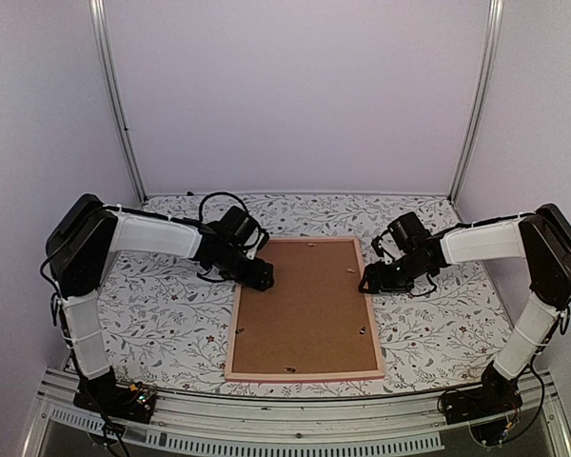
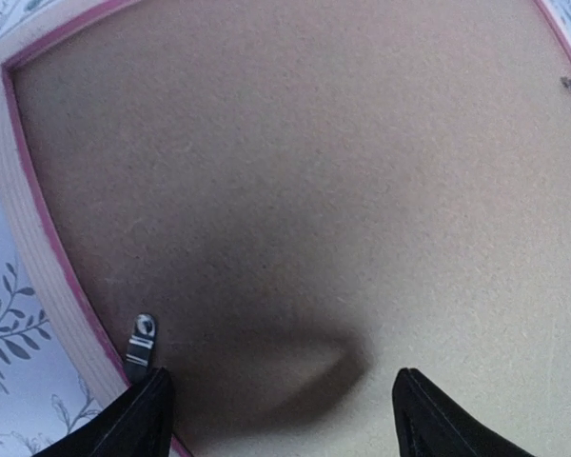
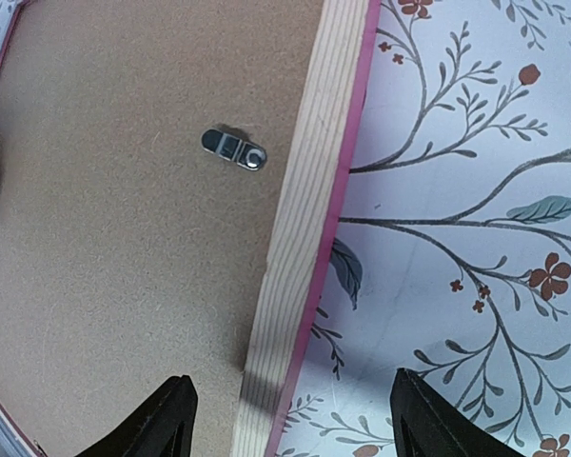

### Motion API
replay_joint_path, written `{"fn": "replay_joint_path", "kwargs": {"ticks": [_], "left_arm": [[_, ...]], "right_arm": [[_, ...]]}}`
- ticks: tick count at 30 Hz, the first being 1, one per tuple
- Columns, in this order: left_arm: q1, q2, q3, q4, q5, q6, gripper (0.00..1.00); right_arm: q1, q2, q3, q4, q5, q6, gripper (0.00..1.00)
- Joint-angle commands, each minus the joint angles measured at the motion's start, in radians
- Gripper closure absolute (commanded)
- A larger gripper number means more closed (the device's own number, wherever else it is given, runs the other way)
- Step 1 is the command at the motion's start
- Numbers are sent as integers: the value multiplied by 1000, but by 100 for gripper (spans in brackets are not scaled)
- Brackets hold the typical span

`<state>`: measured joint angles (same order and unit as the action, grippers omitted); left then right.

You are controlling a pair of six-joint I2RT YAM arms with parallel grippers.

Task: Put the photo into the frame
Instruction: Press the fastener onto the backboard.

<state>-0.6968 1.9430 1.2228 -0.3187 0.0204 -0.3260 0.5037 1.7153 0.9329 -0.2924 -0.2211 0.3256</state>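
Observation:
The frame [image 1: 305, 374] lies face down in the middle of the table, its pink rails around a plain brown backing board [image 1: 306, 305]. The photo is out of view. My left gripper [image 1: 264, 278] hovers over the board beside the frame's left rail. In the left wrist view it [image 2: 282, 381] is open above the backing board [image 2: 314, 171], with the left rail [image 2: 38, 257] beside one finger. My right gripper [image 1: 366, 284] is partway along the right rail. It [image 3: 290, 381] stands open astride that rail [image 3: 309, 190], holding nothing.
Small metal tabs [image 2: 141, 341] [image 3: 234, 149] sit along the inner edge of the rails on the backing board. A floral cloth [image 1: 162, 314] covers the table. Lilac walls and two aluminium posts [image 1: 119, 105] close off the back and sides.

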Motion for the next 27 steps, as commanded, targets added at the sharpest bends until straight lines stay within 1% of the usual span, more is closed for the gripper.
{"fn": "replay_joint_path", "kwargs": {"ticks": [1,5,11,20,23,27], "left_arm": [[-15,-24,-29,-30,41,-12,19],[-17,-73,-57,-29,33,-18,19],[-46,-211,-123,-27,-17,-32,17],[-119,-398,-297,-4,-17,-111,16],[-157,-435,-338,3,-17,-144,16],[-194,-432,-374,14,-18,-173,16]], "right_arm": [[-2,-23,-2,3,-11,6,26],[-2,-32,-2,-3,-6,7,26],[-2,-57,-8,-8,-4,10,26],[1,-99,-60,0,-25,25,26],[0,-110,-69,-3,-20,27,26],[1,-109,-76,6,-27,30,26]]}}
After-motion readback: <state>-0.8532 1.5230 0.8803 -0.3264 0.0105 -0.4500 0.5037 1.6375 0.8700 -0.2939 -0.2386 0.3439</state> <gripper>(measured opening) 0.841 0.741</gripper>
